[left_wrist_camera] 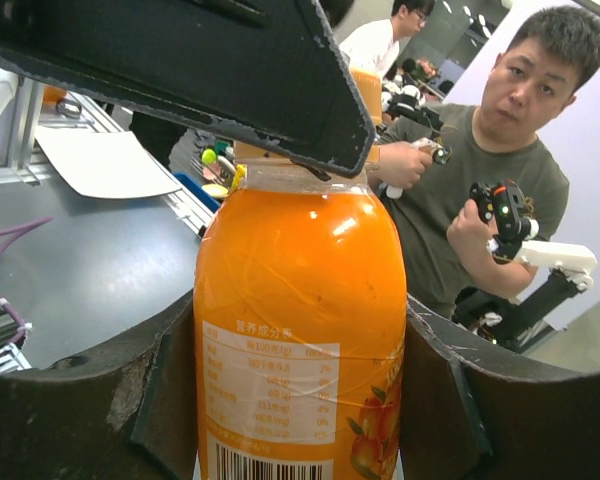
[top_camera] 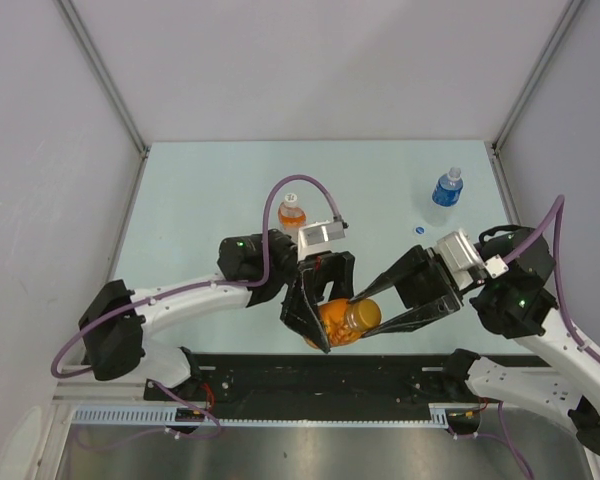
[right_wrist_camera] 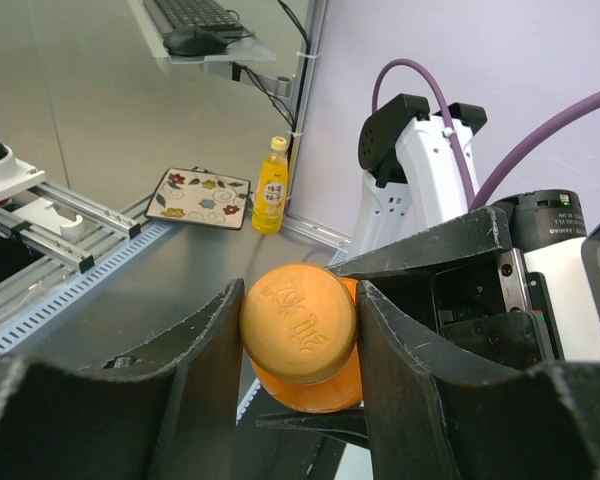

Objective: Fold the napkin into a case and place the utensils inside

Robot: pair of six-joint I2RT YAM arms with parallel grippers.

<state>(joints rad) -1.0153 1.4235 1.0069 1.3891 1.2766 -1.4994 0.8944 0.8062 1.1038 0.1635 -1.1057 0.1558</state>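
Nearest to me, low in the centre of the top view, both arms met over the near edge of the table [top_camera: 200, 190]. My left pincer [left_wrist_camera: 300, 420] was clamped on the body of an orange bottle [left_wrist_camera: 298, 290], one finger on each side of the label. The bottle was carried clear of the table and tipped over, its top towards the right arm. My right pincer [top_camera: 364, 315] was closed round the bottle's cap [right_wrist_camera: 296, 318], with the cap pressed between both fingers.

I judged the bottle full and fairly heavy. Its label film looked smooth and likely to slip, so the wide middle of the body was the sound place for the left grip. The cap was small and stiff and offered the right fingers little to bite on.

Farther up the table, just left of centre, stood a small orange bottle [top_camera: 292, 212]. Towards the upper right stood a blue-labelled water bottle [top_camera: 446, 187], well apart from it.

I could find no napkin and no utensils in any view, so I could not place them. I expected the napkin to be limp and light, best pinched at a corner or an edge, and the utensils to be thin and stiff, best taken mid-handle. That was only a guess.
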